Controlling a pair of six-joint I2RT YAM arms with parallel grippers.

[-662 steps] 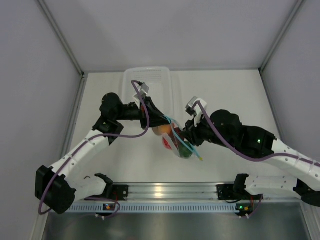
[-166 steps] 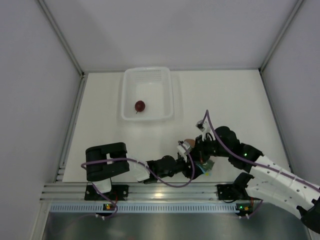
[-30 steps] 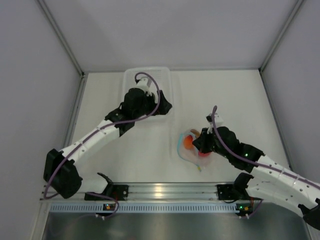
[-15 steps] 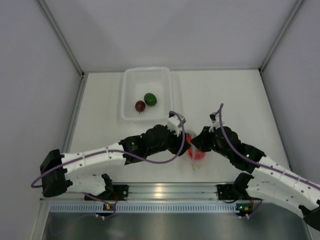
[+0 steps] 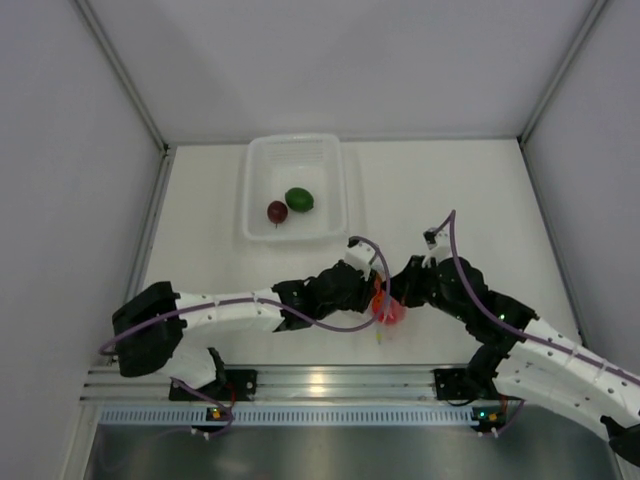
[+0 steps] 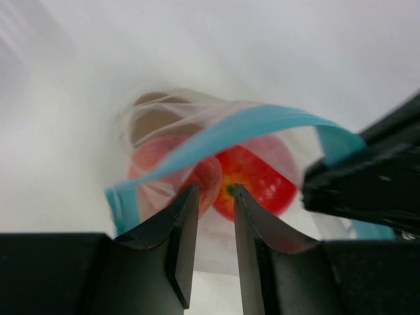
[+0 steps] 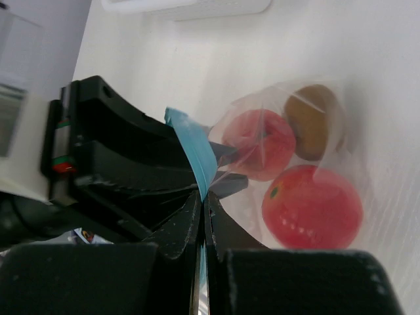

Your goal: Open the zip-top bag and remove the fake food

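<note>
The zip-top bag [image 5: 386, 310] lies on the table near the front, mouth open, teal zip strip [image 6: 216, 134] arching over it. My right gripper [image 7: 202, 197] is shut on the zip strip [image 7: 190, 147] and holds one edge up. My left gripper [image 6: 214, 191] is open, with a narrow gap, its fingertips at the bag's mouth just in front of a red fruit [image 6: 256, 184]. An orange fruit [image 6: 172, 172] and a brownish fruit [image 6: 152, 113] lie in the bag too. The right wrist view shows the red [image 7: 312, 205], orange [image 7: 260, 144] and brownish fruit [image 7: 311, 121].
The translucent white tub [image 5: 258, 160] stands at the back left of the table and holds the dark maroon fruit [image 5: 277, 211] and the green fruit [image 5: 299, 199]. Its edge shows in the right wrist view [image 7: 197, 5]. Both arms meet over the bag.
My left arm has swung from over the tub down to the bag's mouth, leaving the green fruit in the tub. My right gripper has closed on the zip strip.
</note>
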